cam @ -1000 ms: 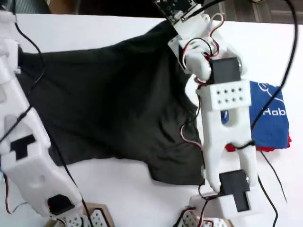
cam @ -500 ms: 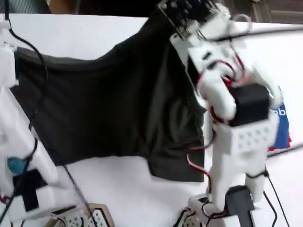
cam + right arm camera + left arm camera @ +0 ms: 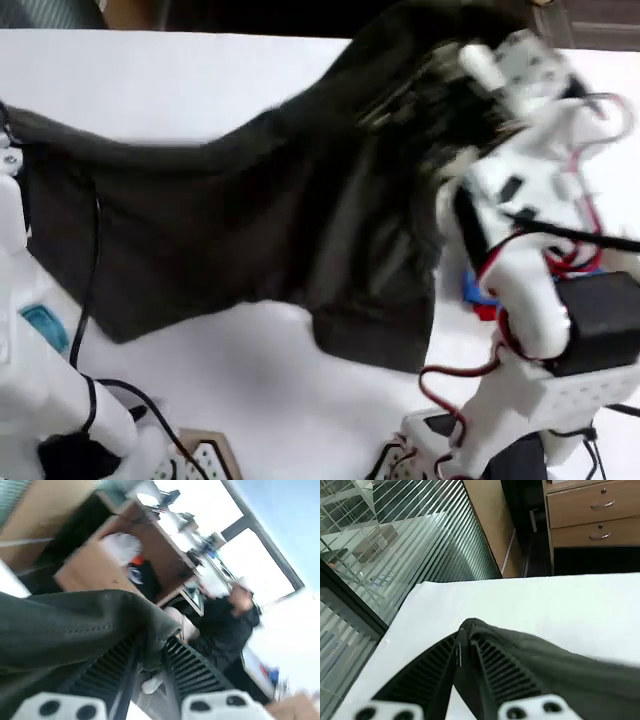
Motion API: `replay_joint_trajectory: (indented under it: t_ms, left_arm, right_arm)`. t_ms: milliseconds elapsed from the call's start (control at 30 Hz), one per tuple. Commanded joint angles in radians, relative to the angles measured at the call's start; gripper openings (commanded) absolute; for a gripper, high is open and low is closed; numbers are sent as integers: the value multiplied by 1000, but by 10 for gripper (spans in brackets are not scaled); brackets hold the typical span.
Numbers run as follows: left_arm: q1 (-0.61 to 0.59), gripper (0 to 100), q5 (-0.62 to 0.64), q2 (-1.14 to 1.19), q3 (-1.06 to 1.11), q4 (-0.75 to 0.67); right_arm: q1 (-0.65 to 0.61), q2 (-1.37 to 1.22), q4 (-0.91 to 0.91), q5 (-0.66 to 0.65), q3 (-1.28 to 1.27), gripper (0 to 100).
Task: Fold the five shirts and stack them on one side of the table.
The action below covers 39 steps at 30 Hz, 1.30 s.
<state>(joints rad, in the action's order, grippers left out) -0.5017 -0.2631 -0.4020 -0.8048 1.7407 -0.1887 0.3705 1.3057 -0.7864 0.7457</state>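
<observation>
My left arm (image 3: 35, 370) stands along the 9 o'clock edge of the table (image 3: 200, 70). My right arm (image 3: 540, 310) rears up from 5 o'clock, bent at the elbow, with its wrist high toward 1 o'clock.

The black shirt (image 3: 250, 230) stretches between them. One corner is pulled out to 9 o'clock and the opposite end is held up in the air at 1 o'clock. The middle sags, and a loose flap lies on the tabletop at about 6 o'clock.

The high view gives me that whole spread, though cloth and arm bodies cover my fingertips there. The wrist views supply the grip. My left gripper (image 3: 466, 636) has its ribbed fingers (image 3: 435, 665) pressed together on a pinched edge of the shirt, with white tabletop beyond it. My right gripper (image 3: 151, 647) is clamped on a thick hemmed fold, with the room behind it.

At 3 o'clock, tucked beside my right arm, a blue cloth (image 3: 472, 288) lies over a red patch (image 3: 487, 312).
</observation>
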Motion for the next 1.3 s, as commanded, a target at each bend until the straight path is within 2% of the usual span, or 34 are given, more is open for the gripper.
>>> replay_joint_trajectory:
  t_ms: [0, 167, 333, 467, 600, 833, 967, 1100, 1267]
  left_arm:
    - [2, 24, 26, -12, 5, -20]
    - [2, 24, 28, -15, 116, -61]
    - [2, 24, 28, -17, 228, -130]
    - [2, 24, 37, -23, 237, -178]
    - [5, 24, 57, -25, 143, -135]
    - [2, 24, 55, -25, -114, 41]
    - [-68, 24, 57, -25, -222, 44]
    - [-71, 24, 57, -25, -243, 46]
    - [-69, 24, 87, -25, -242, 48]
  right_arm:
    - [84, 13, -45, 190, -6, 21]
    - [131, -30, -48, 364, -114, 21]
    - [128, -38, -47, 385, -160, 21]
    - [125, -36, -45, 384, -152, 21]
    - [125, 19, -28, 384, -118, 21]
    - [70, 228, 39, 381, -41, 20]
    - [64, 337, 39, 341, -32, 20]
    - [59, 394, 76, 347, -40, 20]
    - [-27, 403, 125, 348, -34, 20]
